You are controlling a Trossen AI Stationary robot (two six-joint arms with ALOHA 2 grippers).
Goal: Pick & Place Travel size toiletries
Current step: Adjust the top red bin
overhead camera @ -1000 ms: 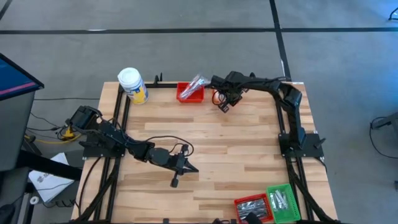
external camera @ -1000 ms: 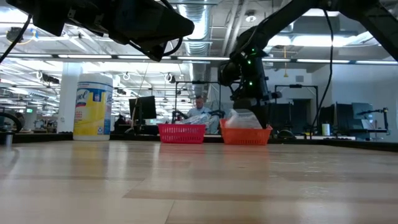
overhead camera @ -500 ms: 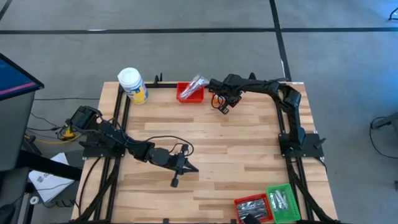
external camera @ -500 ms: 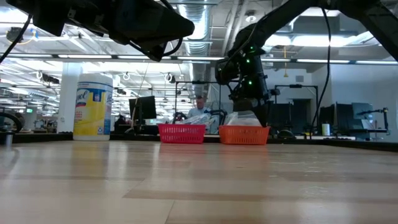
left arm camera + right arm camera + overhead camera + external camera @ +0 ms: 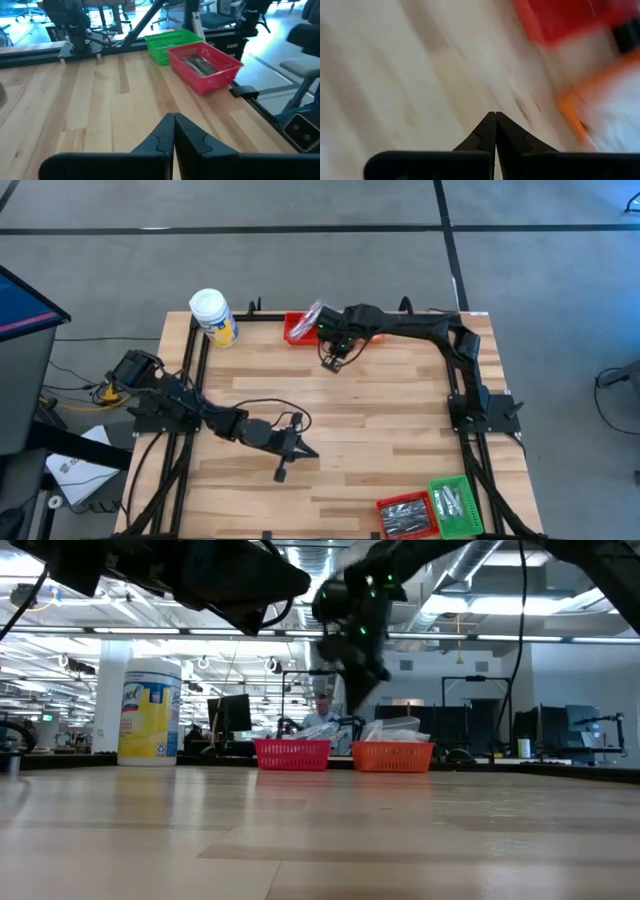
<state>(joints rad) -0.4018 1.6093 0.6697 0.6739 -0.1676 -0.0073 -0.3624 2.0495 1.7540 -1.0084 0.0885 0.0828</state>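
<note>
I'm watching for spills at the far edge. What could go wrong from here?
The right gripper is shut and empty, hanging close to the red basket, whose clear-wrapped packets stick out above its rim; a careless pass could knock them out or shove the light basket. The orange basket beside it is heaped too. The left gripper waits near the table's middle.

Clear-wrapped toiletries [image 5: 398,730] heaped in basket [image 5: 393,757]

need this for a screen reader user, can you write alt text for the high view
Top-down view of a wooden table with two dark robot arms: the shut right gripper hangs beside a red basket at the far edge, and the shut left gripper rests mid-table. A yellow jar stands far left; red and green baskets sit at the near right.
</note>
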